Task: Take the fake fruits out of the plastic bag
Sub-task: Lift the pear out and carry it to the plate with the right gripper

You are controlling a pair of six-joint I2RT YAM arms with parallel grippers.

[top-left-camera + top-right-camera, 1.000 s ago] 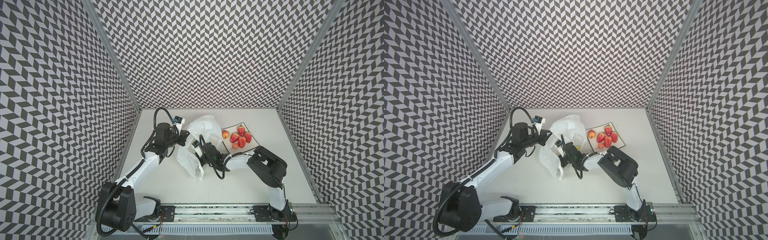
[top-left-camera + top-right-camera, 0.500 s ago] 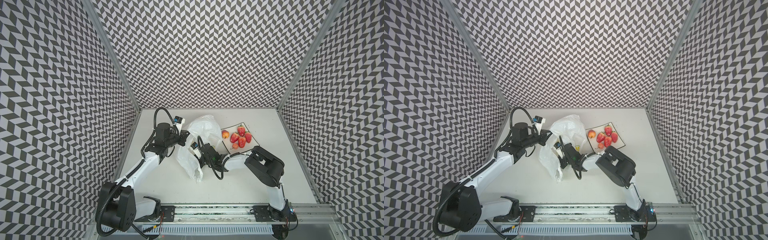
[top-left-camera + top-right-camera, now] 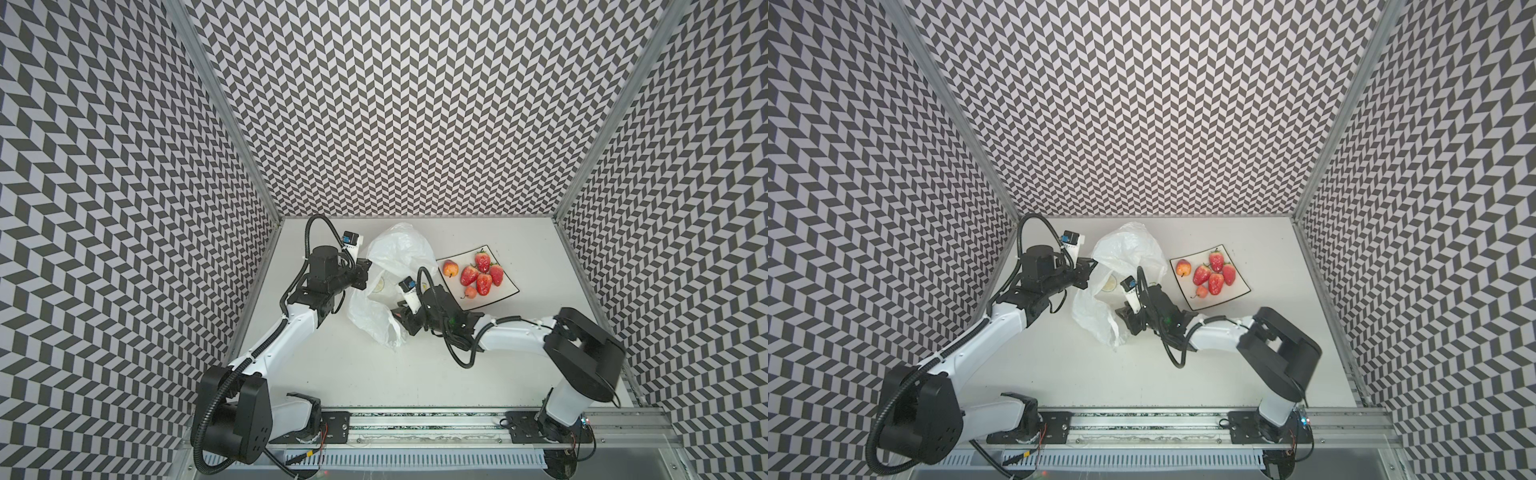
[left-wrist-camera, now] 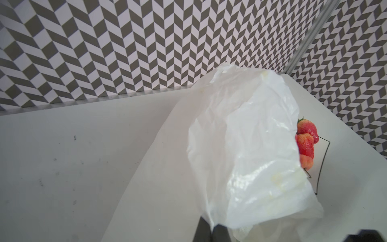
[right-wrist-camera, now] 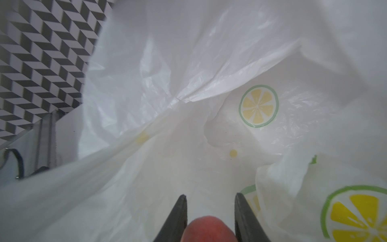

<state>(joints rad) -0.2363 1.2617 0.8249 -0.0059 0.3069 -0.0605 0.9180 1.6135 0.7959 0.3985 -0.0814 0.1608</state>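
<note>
Layout referenced to the plastic bag, which lies crumpled near the back middle of the counter. At the bag's left edge: left tool, jaws together and clamped on the film. In the left wrist view its dark fingers sit side by side with the white film fanning out from them. Bag itself: translucent, upper lobe billowed up, lower lobe flat on the counter; a pale lemon-slice print shows near its middle. At the bag's lower right edge: right tool, its tip in among the folds. In the right wrist view both fingers are closed against the sides of a small red round fruit, with bag film spread ahead of and beside it; stem not visible. Whether this fruit touches the counter, cannot tell. Just right of the bag: square white plate with a thin black rim, its near corner close to the film. On the plate, all outside the bag: peach-like fruit at the corner nearest the bag; four strawberries bunched in the middle, touching one another; one stemmed round fruit just beside the bunch, toward the right tool.
</note>
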